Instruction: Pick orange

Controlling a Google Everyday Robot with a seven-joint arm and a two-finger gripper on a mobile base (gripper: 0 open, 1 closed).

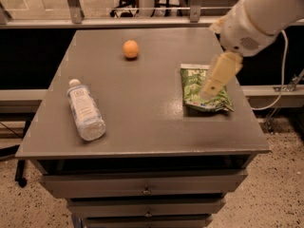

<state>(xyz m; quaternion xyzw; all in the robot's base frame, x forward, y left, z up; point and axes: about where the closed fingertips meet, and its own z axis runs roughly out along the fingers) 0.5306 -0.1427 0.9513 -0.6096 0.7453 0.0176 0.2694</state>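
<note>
The orange (131,49) is a small round fruit lying on the far middle of the grey table (142,103). My gripper (216,77) hangs from the white arm (259,15) at the upper right. It is over the right side of the table, above the green snack bag (192,87). It stands well to the right of the orange and nearer the camera, apart from it, and holds nothing that I can see.
A clear water bottle (86,115) lies on its side at the table's left. Drawers (142,186) sit under the tabletop. A metal rail (142,8) runs behind the table's far edge. A white cable (285,80) hangs at the right.
</note>
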